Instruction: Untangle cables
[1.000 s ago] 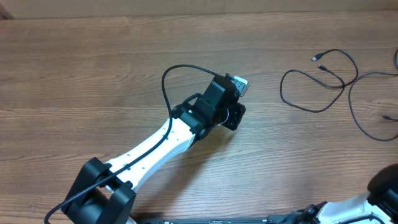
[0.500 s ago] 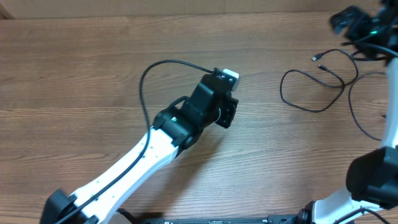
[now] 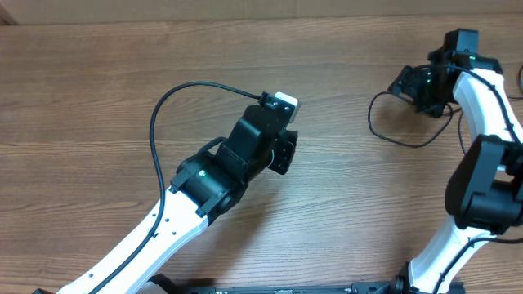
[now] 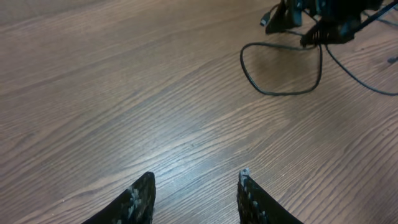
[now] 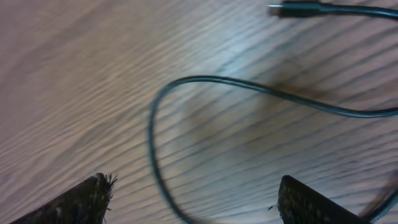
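A thin black cable [image 3: 371,122] lies in a loop on the wooden table at the far right. My right gripper [image 3: 411,85] hovers over the top of that loop, open and empty. In the right wrist view its fingers [image 5: 193,193] are spread wide above the cable's curve [image 5: 205,79], with a plug end [image 5: 298,9] at the top edge. My left gripper [image 3: 283,153] is at the table's middle, open and empty, well apart from the cable. The left wrist view shows its fingers [image 4: 196,186] over bare wood and the loop [image 4: 273,93] far ahead.
A second thin cable [image 4: 364,81] runs off to the right past the loop, mostly hidden under the right arm in the overhead view. The left arm's own thick black cable [image 3: 155,131] arches to its wrist. The wooden table [image 3: 98,82] extends left.
The right arm swung in from the upper right and came down over the cable loop. The left arm rose higher above the table.
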